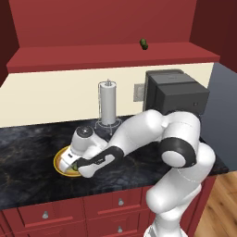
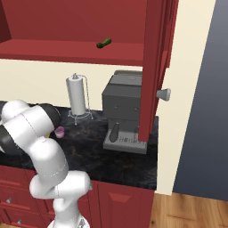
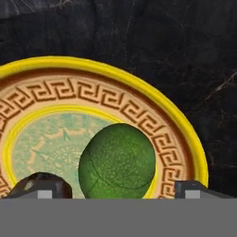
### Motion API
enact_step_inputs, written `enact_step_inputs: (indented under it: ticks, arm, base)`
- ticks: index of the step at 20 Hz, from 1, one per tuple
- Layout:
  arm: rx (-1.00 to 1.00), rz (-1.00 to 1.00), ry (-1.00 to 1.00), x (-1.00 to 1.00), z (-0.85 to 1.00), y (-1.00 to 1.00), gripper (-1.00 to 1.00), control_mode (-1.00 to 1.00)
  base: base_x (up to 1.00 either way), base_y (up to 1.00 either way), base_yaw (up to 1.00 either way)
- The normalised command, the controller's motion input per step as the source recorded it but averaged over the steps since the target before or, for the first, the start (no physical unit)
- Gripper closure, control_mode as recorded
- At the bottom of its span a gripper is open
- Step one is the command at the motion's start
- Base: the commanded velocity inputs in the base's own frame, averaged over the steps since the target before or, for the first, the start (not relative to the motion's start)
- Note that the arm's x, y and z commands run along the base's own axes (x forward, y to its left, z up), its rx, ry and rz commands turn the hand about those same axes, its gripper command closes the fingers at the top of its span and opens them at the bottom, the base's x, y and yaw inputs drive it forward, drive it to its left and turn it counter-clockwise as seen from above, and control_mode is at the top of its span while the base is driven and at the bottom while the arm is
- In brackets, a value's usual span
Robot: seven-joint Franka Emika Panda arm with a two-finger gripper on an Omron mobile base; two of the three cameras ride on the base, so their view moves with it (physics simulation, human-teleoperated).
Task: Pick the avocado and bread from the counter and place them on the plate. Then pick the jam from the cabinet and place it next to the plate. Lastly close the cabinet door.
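Avocado (image 3: 117, 161) rests on the plate (image 3: 185, 134), low centre of the hand view, directly between the fingertips (image 3: 41, 185). Hand (image 3: 115, 190) stands spread wide, clear of the fruit on both sides, holding nothing. Judged: retreat straight back off the desk (image 3: 162, 41).

The avocado (image 3: 117, 161), round and bright green with a speckled skin, rests on the plate (image 3: 152, 99), partly on its pale green centre. The plate, yellow-rimmed with a brown key-pattern band, lies flat on the black marble counter (image 3: 139, 37). The jam (image 2: 59, 132) stands on the counter.
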Motion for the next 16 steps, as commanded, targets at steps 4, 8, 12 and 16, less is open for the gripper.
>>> enact_step_inputs:
  ticks: [4,8,12,16]
  arm:
    - [-0.02,0.08,-0.08,0.0,0.47,0.07,-1.0,-1.0]
    - [-0.01,0.03,-0.08,-0.11,0.79,0.0,-1.0,-1.0]
    - [-0.05,0.0,-0.06,-0.28,0.99,0.0,-1.0,-1.0]
    - [-0.09,-0.01,0.0,-0.18,0.96,-0.04,-1.0,-1.0]
  base:
    - [0.0,0.0,0.0]
    - [0.0,0.0,0.0]
    - [0.0,0.0,0.0]
    - [0.0,0.0,0.0]
